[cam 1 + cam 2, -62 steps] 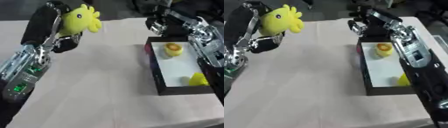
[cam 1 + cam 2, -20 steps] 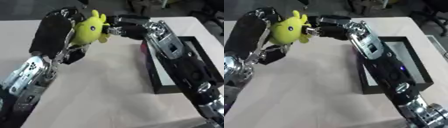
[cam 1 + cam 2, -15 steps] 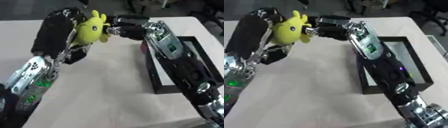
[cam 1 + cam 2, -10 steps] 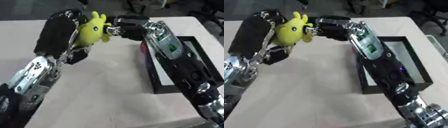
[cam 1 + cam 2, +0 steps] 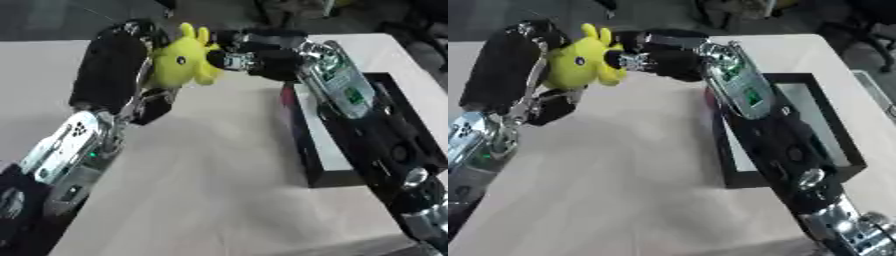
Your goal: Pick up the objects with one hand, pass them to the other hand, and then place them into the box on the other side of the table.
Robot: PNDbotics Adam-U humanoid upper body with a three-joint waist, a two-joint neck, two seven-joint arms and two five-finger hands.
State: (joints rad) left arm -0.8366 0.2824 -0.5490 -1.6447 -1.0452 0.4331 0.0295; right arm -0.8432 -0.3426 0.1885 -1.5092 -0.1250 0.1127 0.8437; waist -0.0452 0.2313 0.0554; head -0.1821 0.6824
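Observation:
A yellow plush toy [image 5: 181, 63] with a dark eye and two ears is held up above the table at the far left. My left hand [image 5: 131, 65] is curled round its back. From the right, my right hand [image 5: 241, 54] reaches across and its fingers touch the toy's front, but whether they close on it is hidden. The black box [image 5: 836, 145] with a white floor lies at the table's right side, largely covered by my right forearm.
The beige table [image 5: 210, 170] stretches below both arms. A dark floor and chair legs show beyond its far edge. My right forearm [image 5: 750, 105] spans from the lower right up to the toy, over the box's left wall.
Over the last second the toy and both hands have stayed together, drifting slightly. Three seconds ago my right hand was over by the box, away from the toy.

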